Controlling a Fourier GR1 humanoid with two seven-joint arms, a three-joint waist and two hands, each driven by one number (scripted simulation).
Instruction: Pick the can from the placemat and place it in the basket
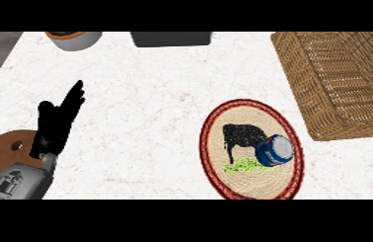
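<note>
At the near edge on the left, a grey forearm (pixel 22 179) comes in over a brown wooden board (pixel 16 143) that shows only partly. Its left robot hand (pixel 56 122) stands with fingers straight and held close together, pointing up and away; it holds nothing and touches nothing that can be seen. The right robot hand does not show.

Nearer the right side, an oval placemat (pixel 218 137) with a red rim and a picture of a black cow on green grass lies flat on the white marbled tabletop (pixel 146 98). The can (pixel 275 150), blue with a pale end, rests on the right part of this placemat, beside the cow picture. Its pale end is in view; its long axis cannot be told with certainty. The can lies well apart from the left robot hand, off to that hand's right.

Farther back on the right stands the woven basket (pixel 328 83), just beside the placemat's far right rim. At the far edge sit a grey pot (pixel 75 40) and a dark box (pixel 172 38).
</note>
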